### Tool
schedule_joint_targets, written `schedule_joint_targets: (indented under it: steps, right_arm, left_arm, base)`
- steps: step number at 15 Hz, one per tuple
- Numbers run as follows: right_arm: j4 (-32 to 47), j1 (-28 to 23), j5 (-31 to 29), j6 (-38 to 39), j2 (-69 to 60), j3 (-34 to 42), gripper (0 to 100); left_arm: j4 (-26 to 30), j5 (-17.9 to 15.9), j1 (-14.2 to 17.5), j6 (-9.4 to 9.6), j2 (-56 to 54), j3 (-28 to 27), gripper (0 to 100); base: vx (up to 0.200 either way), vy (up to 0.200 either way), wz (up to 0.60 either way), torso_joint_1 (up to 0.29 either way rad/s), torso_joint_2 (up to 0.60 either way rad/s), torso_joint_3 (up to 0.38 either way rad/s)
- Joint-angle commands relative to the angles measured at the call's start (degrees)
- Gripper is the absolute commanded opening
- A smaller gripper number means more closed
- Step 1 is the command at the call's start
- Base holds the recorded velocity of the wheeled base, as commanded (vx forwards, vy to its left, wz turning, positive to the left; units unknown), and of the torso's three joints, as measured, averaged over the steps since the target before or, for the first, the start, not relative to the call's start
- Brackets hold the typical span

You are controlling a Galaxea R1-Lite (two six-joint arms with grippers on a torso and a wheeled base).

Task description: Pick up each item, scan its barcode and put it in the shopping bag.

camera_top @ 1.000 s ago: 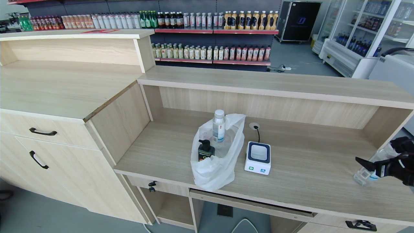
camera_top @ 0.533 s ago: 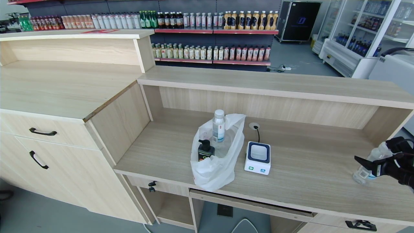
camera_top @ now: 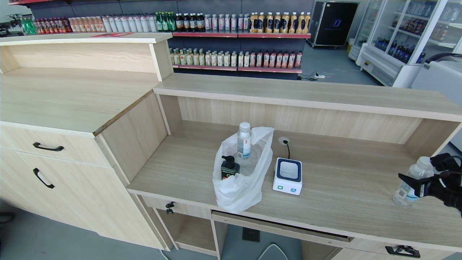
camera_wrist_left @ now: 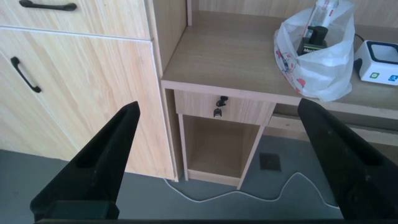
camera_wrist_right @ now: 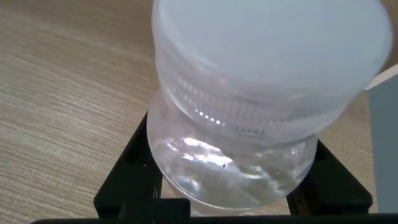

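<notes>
The right claw [camera_top: 417, 170] is at the right end of the table [camera_top: 343, 180]. It is closed around a clear bottle [camera_top: 411, 182] with a white cap. One black finger [camera_top: 409, 179] sits on the front of the bottle and the other is behind it. The right wrist view looks down on the cap, and the clear bottle [camera_wrist_right: 249, 112] is squeezed between the two fingers of the claw [camera_wrist_right: 230, 186]. The bottle stands almost straight up, leaning a little. I cannot tell if its bottom touches the table. It is well apart from the scanner [camera_top: 287, 176], a small white box with a dark blue frame, which sits near the middle of the table. A black wire runs from the back of the scanner into a round hole [camera_top: 284, 140]. Just beside the scanner is the white shopping bag [camera_top: 238, 187], open at the top. Inside it stand a tall bottle [camera_top: 244, 144] with a white cap and a black pump bottle [camera_top: 229, 168]. The left claw [camera_wrist_left: 217, 107] is up high beside the table, over the grey floor [camera_wrist_left: 112, 205]. Its two fingers are spread wide apart and it holds nothing. Beyond it are the shopping bag [camera_wrist_left: 314, 62] and the scanner [camera_wrist_left: 379, 59] on the table [camera_wrist_left: 230, 56]. Behind the table are shelves [camera_top: 234, 57] full of drinks.
</notes>
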Motion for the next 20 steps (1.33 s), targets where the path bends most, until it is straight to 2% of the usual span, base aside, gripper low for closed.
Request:
schedule_joint_targets:
  steps: [1, 5, 6, 9, 11, 13, 16, 18, 20]
  right_arm:
    - [0.4, -0.1, 0.0, 0.2, -0.4, -0.1, 0]
    - [3.1, 1.7, 0.3, 6.4, -6.9, 0.5, 0]
    - [17.2, 5.0, 1.7, 16.8, -22.1, -0.7, 0]
    - [37.5, 10.2, 7.0, 30.9, -42.2, -6.0, 0]
    - [42.3, 15.2, 11.5, 38.4, -50.0, -8.7, 0]
    - [42.5, 21.6, 12.4, 44.3, -54.9, -8.9, 0]
    - [45.2, 30.4, 12.4, 47.3, -61.0, -6.9, 0]
    - [52.2, 37.4, 12.2, 46.4, -67.8, -4.5, 0]
    - [56.4, 42.0, 12.1, 46.6, -73.0, -4.4, 0]
  left_arm:
    - [0.0, 0.0, 0.0, -0.02, 0.0, 0.0, 100]
    - [0.0, 0.0, 0.0, 0.07, 0.0, 0.0, 100]
    - [0.0, 0.0, 0.0, -0.02, 0.0, 0.0, 100]
    - [0.0, 0.0, 0.0, 0.07, 0.0, 0.0, 100]
    - [0.0, 0.0, 0.0, -0.02, 0.0, 0.0, 100]
    - [0.0, 0.0, 0.0, -0.02, 0.0, 0.0, 100]
    - [0.0, 0.0, 0.0, 0.07, 0.0, 0.0, 100]
    - [0.0, 0.0, 0.0, -0.02, 0.0, 0.0, 100]
    - [0.0, 0.0, 0.0, -0.02, 0.0, 0.0, 100]
  base:
    - [0.0, 0.0, 0.0, 0.0, 0.0, 0.0]
    - [0.0, 0.0, 0.0, 0.0, 0.0, 0.0]
    - [0.0, 0.0, 0.0, 0.0, 0.0, 0.0]
    - [0.0, 0.0, 0.0, 0.0, 0.0, 0.0]
    - [0.0, 0.0, 0.0, 0.0, 0.0, 0.0]
    - [0.0, 0.0, 0.0, 0.0, 0.0, 0.0]
    - [0.0, 0.0, 0.0, 0.0, 0.0, 0.0]
    - [0.0, 0.0, 0.0, 0.0, 0.0, 0.0]
    - [0.0, 0.0, 0.0, 0.0, 0.0, 0.0]
